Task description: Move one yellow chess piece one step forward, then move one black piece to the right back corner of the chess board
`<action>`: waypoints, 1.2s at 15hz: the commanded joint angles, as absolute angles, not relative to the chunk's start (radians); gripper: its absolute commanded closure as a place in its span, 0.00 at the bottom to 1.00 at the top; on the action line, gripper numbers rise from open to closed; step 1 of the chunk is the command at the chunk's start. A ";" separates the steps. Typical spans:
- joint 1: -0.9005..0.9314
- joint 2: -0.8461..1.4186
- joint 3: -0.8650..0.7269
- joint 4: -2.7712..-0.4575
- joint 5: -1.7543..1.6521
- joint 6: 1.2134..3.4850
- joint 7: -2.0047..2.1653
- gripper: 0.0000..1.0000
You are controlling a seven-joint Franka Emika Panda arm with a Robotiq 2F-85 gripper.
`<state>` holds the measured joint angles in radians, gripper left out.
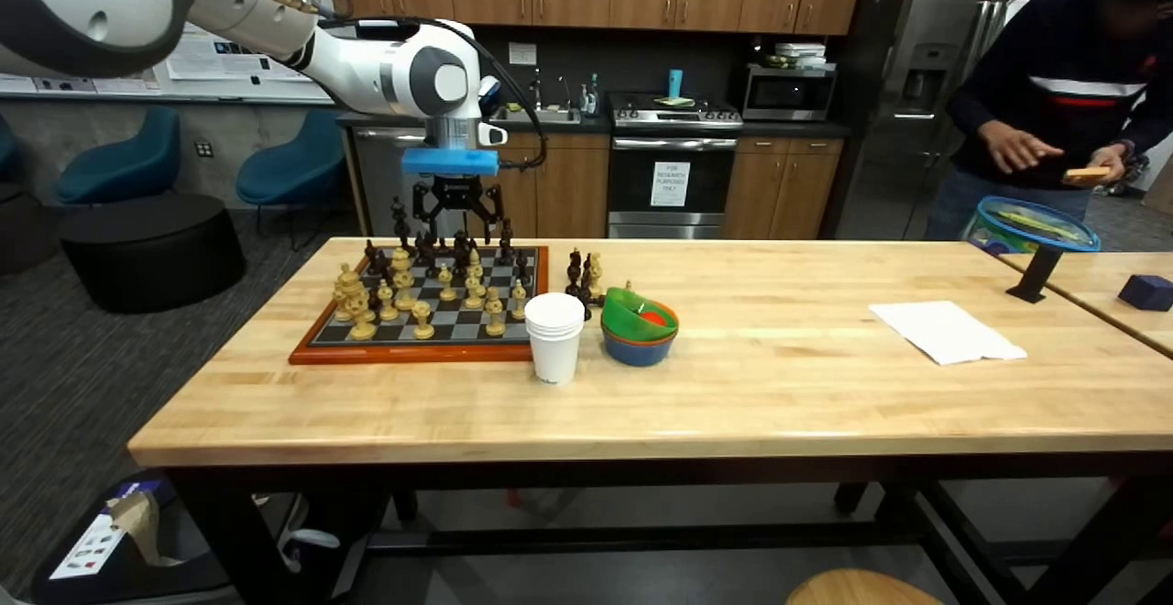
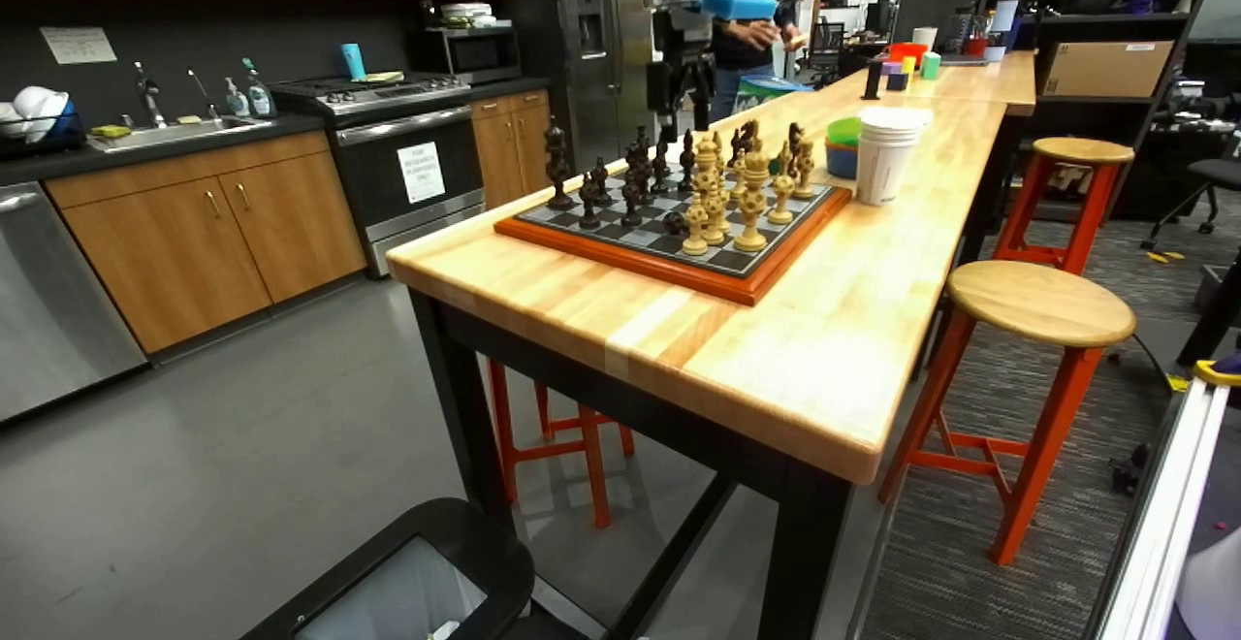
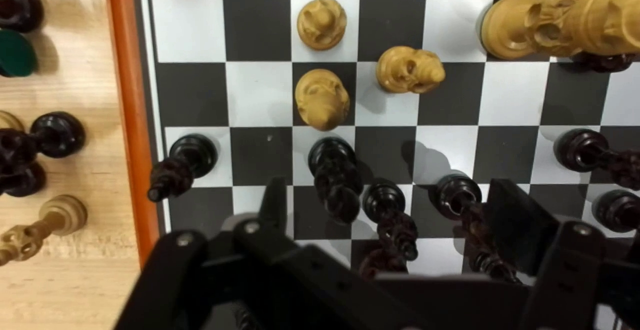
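Likely light, easily tipped

Carved yellow chess pieces (image 1: pixel 495 313) stand mostly toward the near edge of the chessboard (image 1: pixel 422 354) in an exterior view, black chess pieces (image 1: pixel 506 245) toward its far edge. The Robotiq gripper (image 3: pixel 387 195) hangs above, fingers (image 3: pixel 520 225) spread wide — nothing held. Glossy and probably rigid, pieces may slip from a loose pinch, and openwork could chip — grip low, above the base.

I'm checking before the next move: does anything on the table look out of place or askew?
Yes: the green bowl is tilted above the blue bowl instead of nesting level. On the chess board, a black piece looks low among upright ones and may be lying on its side.
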<state>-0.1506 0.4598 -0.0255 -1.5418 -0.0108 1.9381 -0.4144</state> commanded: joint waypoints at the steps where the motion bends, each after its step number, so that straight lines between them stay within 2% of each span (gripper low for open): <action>1: -0.166 0.498 -0.019 -1.491 -0.008 1.930 -0.449 0.00; 5: -0.174 0.527 -0.016 -1.459 -0.006 1.925 -0.464 0.00; 6: -0.175 0.533 -0.016 -1.452 -0.006 1.923 -0.468 0.23; 9: -0.182 0.547 -0.015 -1.435 -0.004 1.922 -0.478 0.38; 16: -0.185 0.555 -0.012 -1.427 -0.004 1.925 -0.478 0.93; 17: -0.184 0.554 -0.011 -1.426 -0.004 1.925 -0.477 0.98; 18: -0.183 0.554 -0.009 -1.426 -0.004 1.924 -0.476 0.94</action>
